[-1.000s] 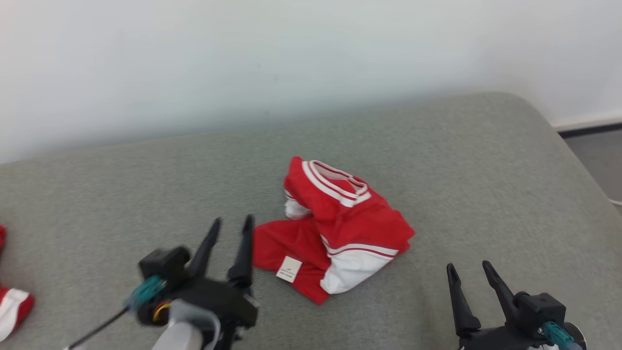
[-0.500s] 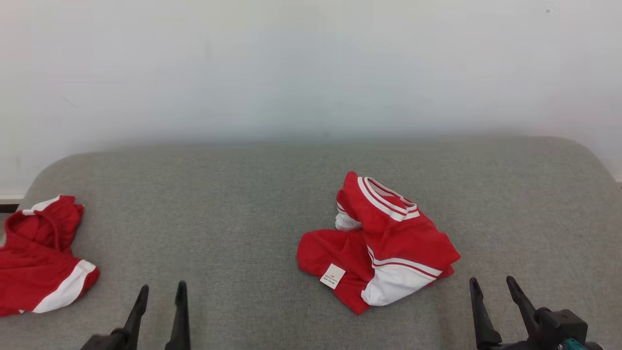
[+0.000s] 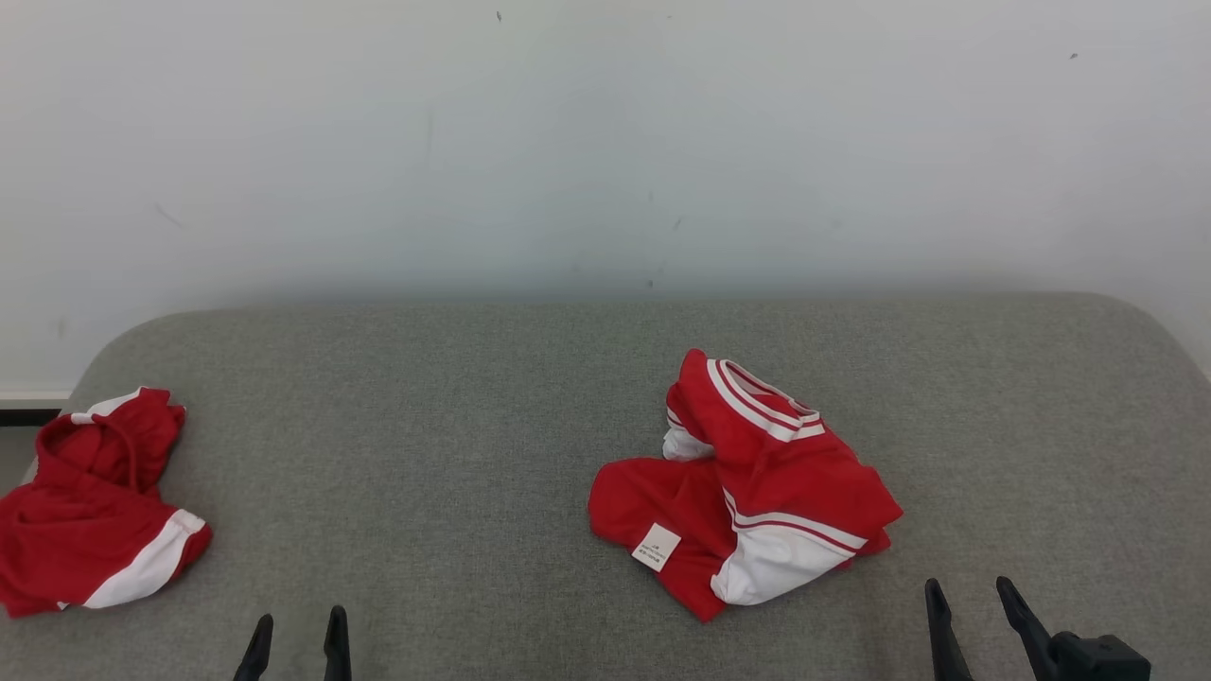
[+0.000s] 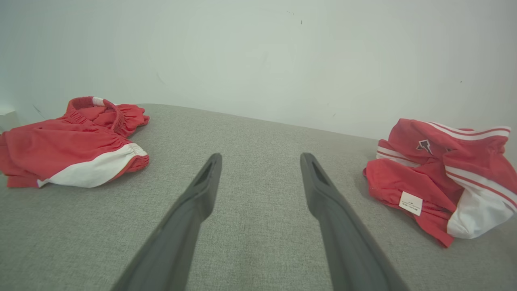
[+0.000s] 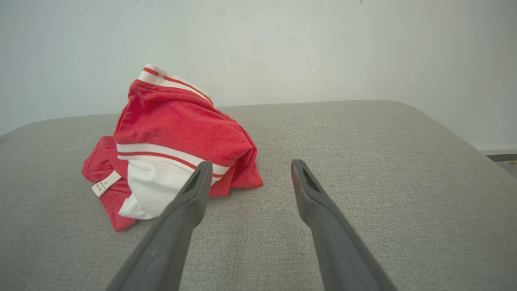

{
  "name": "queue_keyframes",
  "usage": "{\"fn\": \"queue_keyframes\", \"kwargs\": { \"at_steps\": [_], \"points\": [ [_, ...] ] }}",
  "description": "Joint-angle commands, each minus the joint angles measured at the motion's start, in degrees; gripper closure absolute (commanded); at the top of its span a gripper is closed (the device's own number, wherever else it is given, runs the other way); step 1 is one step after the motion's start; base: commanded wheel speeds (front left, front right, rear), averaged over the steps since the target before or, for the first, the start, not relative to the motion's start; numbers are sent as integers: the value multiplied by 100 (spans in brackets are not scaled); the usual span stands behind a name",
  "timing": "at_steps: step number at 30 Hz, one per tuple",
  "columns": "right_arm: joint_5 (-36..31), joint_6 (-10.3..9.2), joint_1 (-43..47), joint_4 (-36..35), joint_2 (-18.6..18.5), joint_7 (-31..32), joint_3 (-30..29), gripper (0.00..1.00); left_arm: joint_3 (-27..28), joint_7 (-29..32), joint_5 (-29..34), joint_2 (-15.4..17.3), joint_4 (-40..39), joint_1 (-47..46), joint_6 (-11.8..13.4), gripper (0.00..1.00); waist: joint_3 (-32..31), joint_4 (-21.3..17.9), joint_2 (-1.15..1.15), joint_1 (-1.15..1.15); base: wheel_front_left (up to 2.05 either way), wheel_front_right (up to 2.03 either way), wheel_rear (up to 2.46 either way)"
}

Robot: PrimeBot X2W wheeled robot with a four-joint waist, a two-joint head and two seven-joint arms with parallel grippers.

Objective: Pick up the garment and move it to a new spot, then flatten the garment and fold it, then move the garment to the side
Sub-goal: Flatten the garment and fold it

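A crumpled red garment (image 3: 757, 482) with white stripes and a white label lies right of the middle of the grey cushioned surface (image 3: 426, 454). The left wrist view has the garment (image 4: 440, 178) at its right, and in the right wrist view the garment (image 5: 173, 137) lies ahead to the left. My left gripper (image 3: 298, 619) stands open at the bottom edge, well left of it, with nothing between its fingers (image 4: 202, 190). My right gripper (image 3: 970, 588) is open at the lower right, just short of the garment's near right corner and empty (image 5: 251, 163).
A second red and white garment (image 3: 95, 515) lies bunched at the surface's far left edge, also in the left wrist view (image 4: 72, 141). A pale wall (image 3: 605, 142) rises right behind the surface. The surface's corners are rounded and drop off at left and right.
The head camera has swung left and tilted, bringing the second garment into view. My left gripper has drawn back from beside the garment to the bottom edge. The garment has not changed shape.
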Motion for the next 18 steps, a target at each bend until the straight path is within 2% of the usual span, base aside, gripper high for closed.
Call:
{"fn": "queue_keyframes", "kwargs": {
  "at_steps": [1, 18],
  "points": [
    [32, -11, 53, -18, -6, -10, -5, 0, 56, -18, 111, -64, -32, 66, -34, 0, 8, -7, 0, 1, 0, 0, 0],
    [161, -11, -105, 70, -6, -49, 76, 0, 187, -19, 428, -257, -9, -121, -164, 0, 88, -19, 0, 1, 0, 0, 0]
  ]
}}
